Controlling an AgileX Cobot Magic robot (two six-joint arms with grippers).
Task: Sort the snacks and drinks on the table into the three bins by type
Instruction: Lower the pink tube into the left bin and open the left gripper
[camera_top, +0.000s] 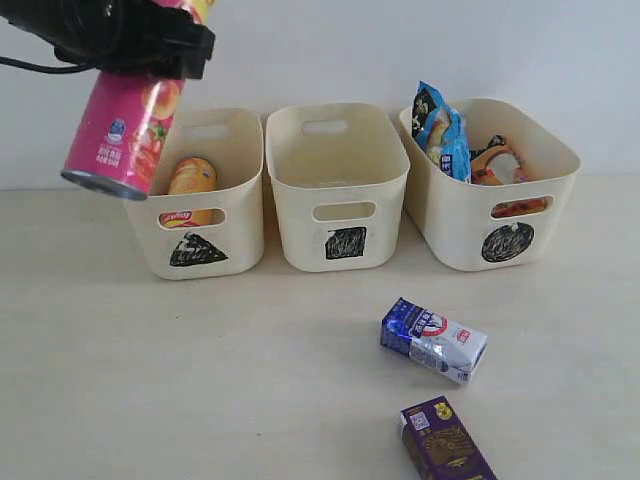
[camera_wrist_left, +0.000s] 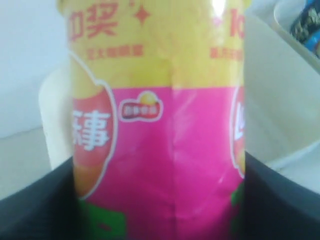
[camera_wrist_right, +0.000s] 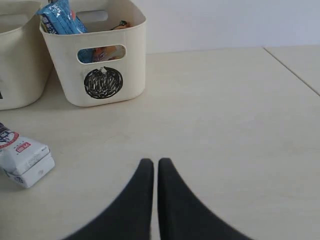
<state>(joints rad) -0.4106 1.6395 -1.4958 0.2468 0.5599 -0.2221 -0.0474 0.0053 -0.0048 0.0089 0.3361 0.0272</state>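
**Pink chip tube held aloft at the triangle bin**

The pink chip tube (camera_top: 120, 135), a glossy cylinder with a yellow band and a dull metal base, hangs tilted in the air at the left edge of the triangle bin (camera_top: 240, 205), clear of the worktop (camera_top: 200, 380). The black left hand (camera_top: 165, 50) is clamped around its upper part; the left wrist view shows dark fingers pressed against both sides of the tube. A yellow chip tube (camera_top: 192, 178) already leans inside that same smooth cream plastic tub. The square bin (camera_top: 340, 160) beside it shows only bare walls. In the circle bin (camera_top: 455, 225), a crinkly blue noodle packet (camera_top: 445, 130) juts above the rim next to an orange noodle packet (camera_top: 495, 160). On the pale wood-grain worktop in front, the white and blue carton (camera_top: 433, 340) lies on its side, the dark purple carton (camera_top: 445, 455) nearer the camera. The right hand (camera_wrist_right: 155, 167) hovers low, tapered fingers drawn almost together, holding nothing.
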